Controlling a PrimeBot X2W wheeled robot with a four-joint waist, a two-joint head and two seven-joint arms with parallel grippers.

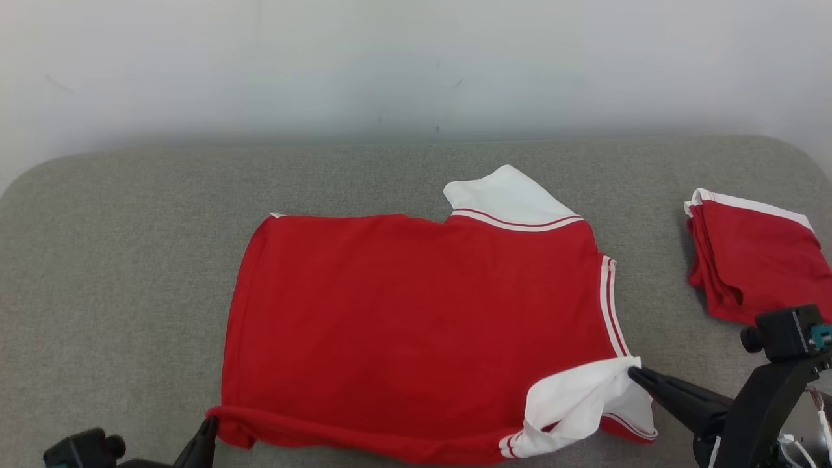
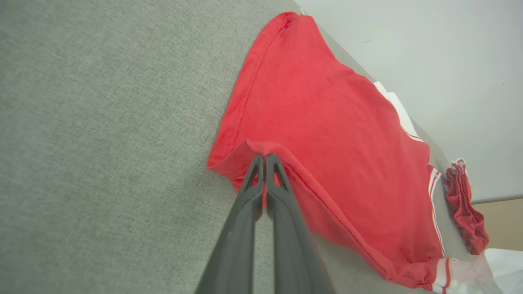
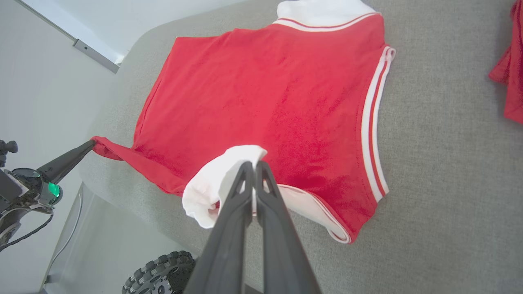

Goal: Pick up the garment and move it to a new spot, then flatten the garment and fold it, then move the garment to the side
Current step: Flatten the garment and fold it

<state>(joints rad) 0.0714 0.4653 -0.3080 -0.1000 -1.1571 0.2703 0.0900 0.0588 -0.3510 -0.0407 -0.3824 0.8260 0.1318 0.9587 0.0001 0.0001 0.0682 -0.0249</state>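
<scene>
The garment [image 1: 416,312] is a red shirt with white sleeves and striped trim, spread flat on the grey table [image 1: 130,260]. My left gripper [image 1: 209,426] is shut on the garment's near left hem corner, which is lifted slightly; in the left wrist view the left gripper [image 2: 265,157] pinches a red fold. My right gripper [image 1: 632,374] is shut on the near white sleeve [image 1: 578,403], and the right wrist view shows the right gripper [image 3: 252,165] closed on bunched white cloth. The garment [image 3: 261,98] lies smooth beyond it.
A second red garment [image 1: 747,260], folded, lies at the table's right side. A pale wall [image 1: 416,65] rises behind the table. The robot's wheel [image 3: 163,271] and the floor show past the table's near edge.
</scene>
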